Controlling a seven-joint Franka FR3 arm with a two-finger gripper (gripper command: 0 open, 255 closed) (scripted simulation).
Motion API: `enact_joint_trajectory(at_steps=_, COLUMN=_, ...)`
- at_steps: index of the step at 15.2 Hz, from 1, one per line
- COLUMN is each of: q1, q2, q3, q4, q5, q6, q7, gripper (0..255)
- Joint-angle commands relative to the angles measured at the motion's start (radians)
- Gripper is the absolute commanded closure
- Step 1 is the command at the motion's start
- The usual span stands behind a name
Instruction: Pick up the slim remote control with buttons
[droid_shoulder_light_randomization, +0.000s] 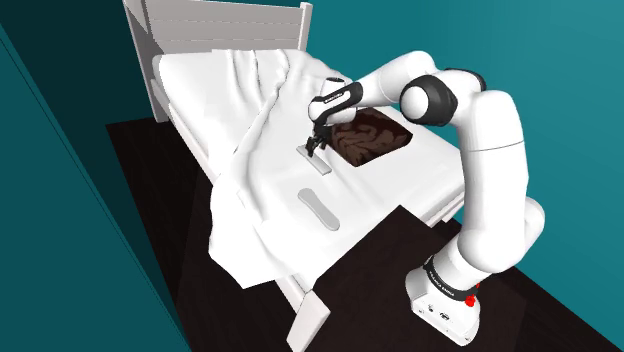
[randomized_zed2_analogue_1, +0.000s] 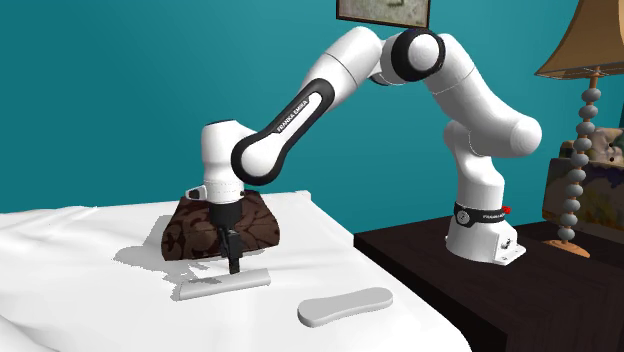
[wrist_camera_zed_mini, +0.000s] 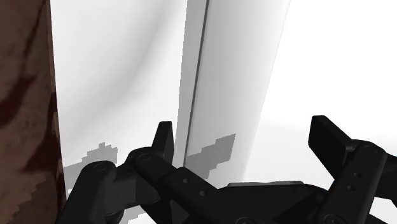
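While the gripper (droid_shoulder_light_randomization: 313, 150) hangs spread above it, the slim remote (droid_shoulder_light_randomization: 316, 163) lies flat on the white sheet of the bed (droid_shoulder_light_randomization: 210, 80), just beside the brown patterned cushion (droid_shoulder_light_randomization: 370, 140), on the cushion's side toward the middle of the mattress. It is a long, narrow, straight-edged bar drawn plain pale grey-white, thin enough to cast only a slight shadow on the sheet. In the wrist view the remote (wrist_camera_zed_mini: 235, 76) runs lengthwise away from the gripper (wrist_camera_zed_mini: 245, 137), and the two black fingers stand wide apart on either side of it with sheet showing in each gap, so neither touches it. In the second exterior view the gripper (randomized_zed2_analogue_1: 233, 265) points straight down, its tips low over the remote (randomized_zed2_analogue_1: 222, 286), in front of the cushion (randomized_zed2_analogue_1: 262, 225).

A second pale, flat object with rounded ends (droid_shoulder_light_randomization: 318, 207) lies farther from the cushion, toward the foot of the bed, well apart from the remote; the second exterior view shows it (randomized_zed2_analogue_1: 346, 305) near the mattress edge. The cushion (wrist_camera_zed_mini: 22, 95) sits close by one finger. Rumpled folds of sheet rise beyond the cushion toward the headboard. The stand (randomized_zed2_analogue_1: 483, 240) rests on a raised dark platform, with a beaded lamp (randomized_zed2_analogue_1: 590, 60) past it.

Whether the remote's top face carries any markings cannot be made out. The gripper's body covers its near end in the wrist view, and the far end runs out of frame. The lamp's shade is cut off by the frame's edge.
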Motion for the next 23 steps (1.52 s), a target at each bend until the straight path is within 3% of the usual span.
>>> enact_joint_trajectory(at_steps=1, q1=-0.006, q2=0.036, q3=0.002, q4=0.030, q5=0.002, q6=0.005, q7=-0.004, gripper=0)
enact_joint_trajectory(at_steps=9, q1=-0.010, q2=0.104, q3=0.008, q4=0.051, q5=0.008, q6=0.052, q7=-0.008, gripper=0)
enact_joint_trajectory(at_steps=10, q1=-0.011, q2=0.103, q3=0.008, q4=0.051, q5=0.008, q6=0.051, q7=-0.008, gripper=255)
enact_joint_trajectory(at_steps=23, q1=-0.007, q2=0.062, q3=0.004, q4=0.037, q5=0.004, q6=0.024, q7=-0.006, gripper=255)
